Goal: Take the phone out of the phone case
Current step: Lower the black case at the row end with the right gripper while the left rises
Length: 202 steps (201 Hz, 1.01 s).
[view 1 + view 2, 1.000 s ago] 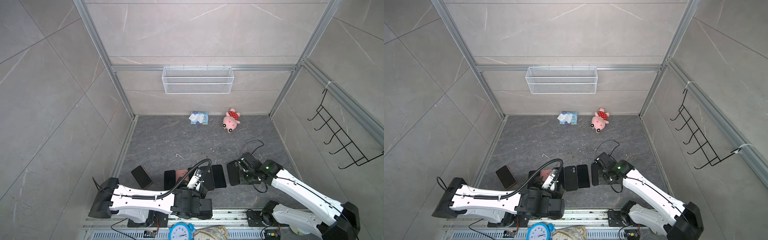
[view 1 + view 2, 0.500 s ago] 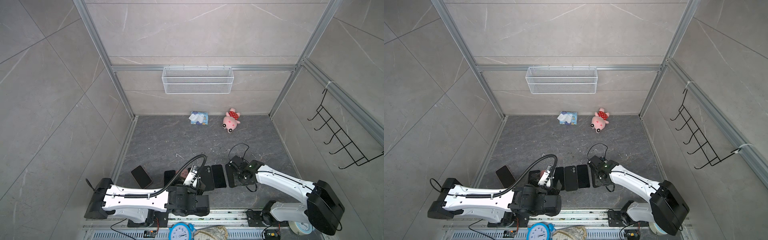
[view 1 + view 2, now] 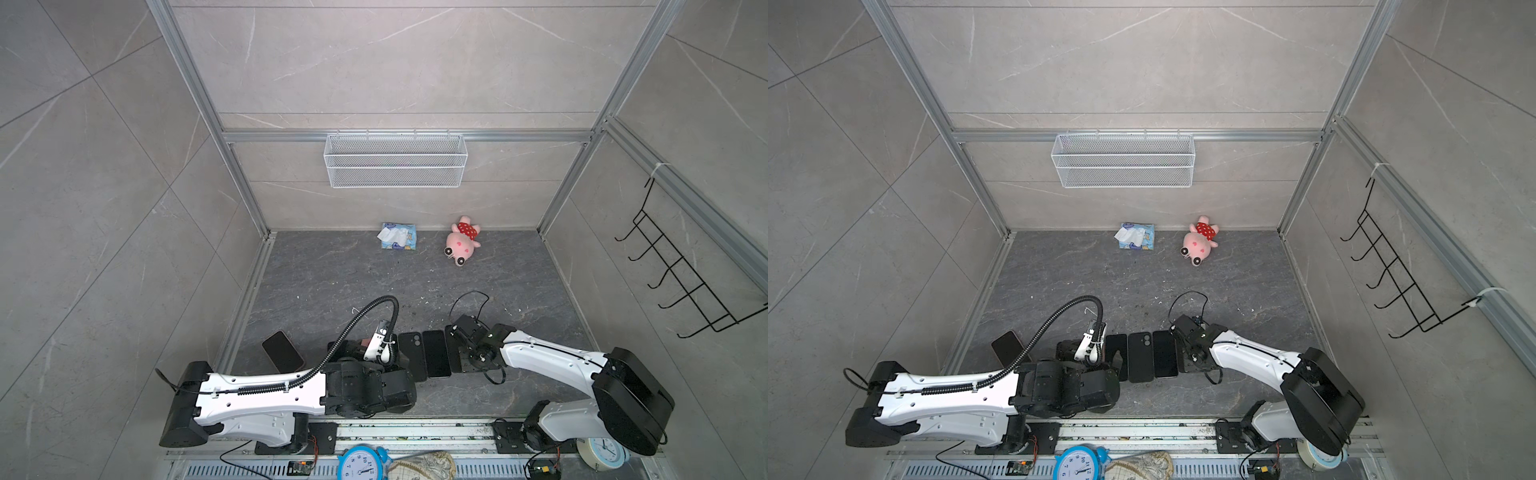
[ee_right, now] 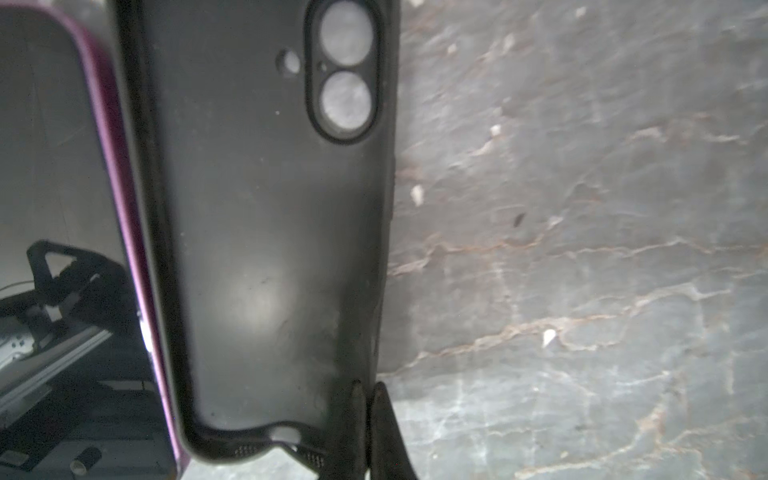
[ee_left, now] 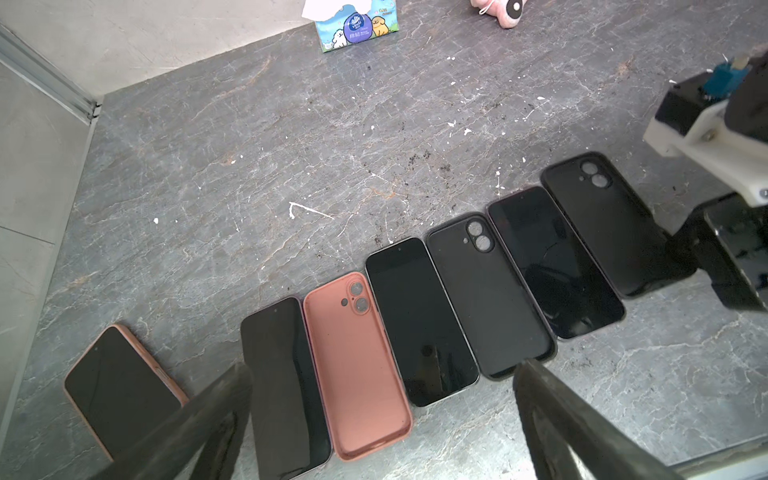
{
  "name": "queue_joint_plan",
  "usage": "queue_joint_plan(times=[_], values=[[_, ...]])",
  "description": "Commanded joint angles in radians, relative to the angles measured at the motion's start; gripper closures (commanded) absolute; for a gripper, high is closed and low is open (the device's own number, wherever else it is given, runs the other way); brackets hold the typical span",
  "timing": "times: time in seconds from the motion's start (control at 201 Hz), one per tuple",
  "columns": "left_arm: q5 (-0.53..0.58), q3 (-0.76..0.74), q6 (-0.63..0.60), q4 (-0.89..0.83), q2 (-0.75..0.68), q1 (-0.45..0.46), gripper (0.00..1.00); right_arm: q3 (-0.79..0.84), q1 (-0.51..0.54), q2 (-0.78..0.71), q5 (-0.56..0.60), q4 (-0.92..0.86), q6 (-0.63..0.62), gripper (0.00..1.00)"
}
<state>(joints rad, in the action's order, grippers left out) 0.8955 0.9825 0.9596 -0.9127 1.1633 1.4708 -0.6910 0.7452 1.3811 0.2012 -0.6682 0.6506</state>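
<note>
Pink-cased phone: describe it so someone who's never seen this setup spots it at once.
On the grey stone tabletop, find the row of phones and cases along its near edge. The pink-cased phone lies alone to the left of that row, skewed, at the tabletop's left side. Unlike the row's empty pink case, it shows a dark screen inside a pink rim.
</note>
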Motion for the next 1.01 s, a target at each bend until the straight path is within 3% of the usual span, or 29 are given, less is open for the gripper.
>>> queue_joint_plan(times=[0.0,0.443,0.633,0.683,0.747,0.897,1.002], values=[[-0.017,-0.014,-0.039,0.05,-0.031,-0.034,0.0,0.002,0.057,0.036,-0.049,0.025,-0.018,1.0],[-0.077,-0.087,0.01,0.034,-0.126,-0.237,0.0,0.017,0.114,0.03,-0.053,0.07,0.009,1.0],[-0.06,-0.11,0.079,-0.038,-0.188,-0.337,0.0,0.025,0.115,-0.061,-0.026,0.028,0.029,0.55],[-0.054,-0.11,0.088,-0.055,-0.212,-0.364,0.0,0.024,0.114,-0.12,-0.013,0.008,0.037,0.22],[-0.05,-0.11,0.088,-0.072,-0.24,-0.405,0.0,0.015,0.114,-0.189,0.01,-0.025,0.041,0.02],[-0.069,-0.093,0.064,-0.1,-0.273,-0.547,0.0,-0.049,0.114,-0.338,0.077,-0.136,0.039,0.01],[-0.161,-0.094,-0.024,-0.047,-0.268,-0.705,0.0,-0.102,0.115,-0.398,0.094,-0.177,0.017,0.01]])
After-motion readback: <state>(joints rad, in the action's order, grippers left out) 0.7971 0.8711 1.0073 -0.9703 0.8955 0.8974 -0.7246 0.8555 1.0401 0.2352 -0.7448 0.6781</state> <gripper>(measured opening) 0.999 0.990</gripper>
